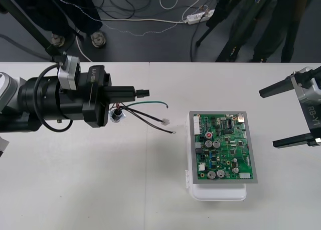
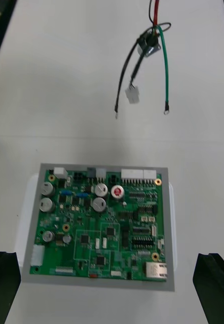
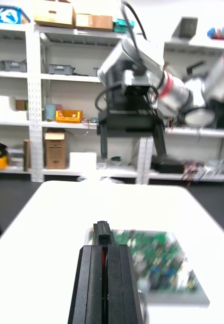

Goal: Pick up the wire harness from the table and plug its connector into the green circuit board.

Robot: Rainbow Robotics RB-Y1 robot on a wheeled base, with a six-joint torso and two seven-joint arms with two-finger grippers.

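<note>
Standing at the table's edge, I'd judge the pickup already made. The left gripper (image 1: 143, 93) hangs over the table (image 1: 90, 190), its two black fingers (image 3: 94, 283) pressed together with a red wire between them. The wire harness (image 1: 119, 114) appears to hang just below it, round metal socket (image 2: 148, 43) under the gripper's fingers. Its thin wires trail toward the green circuit board (image 1: 223, 147), and its small pale plug (image 1: 165, 121) hangs well short of the board, so nothing is plugged in. The board sits flat on its white base (image 1: 218, 194). The right gripper (image 1: 268, 118) waits at its own side beyond the board, fingers spread wide. To my eye the next move asks the left gripper to keep its fingers closed on the harness and carry the plug to the row of connectors (image 2: 137, 174) on the harness side of the board.
</note>
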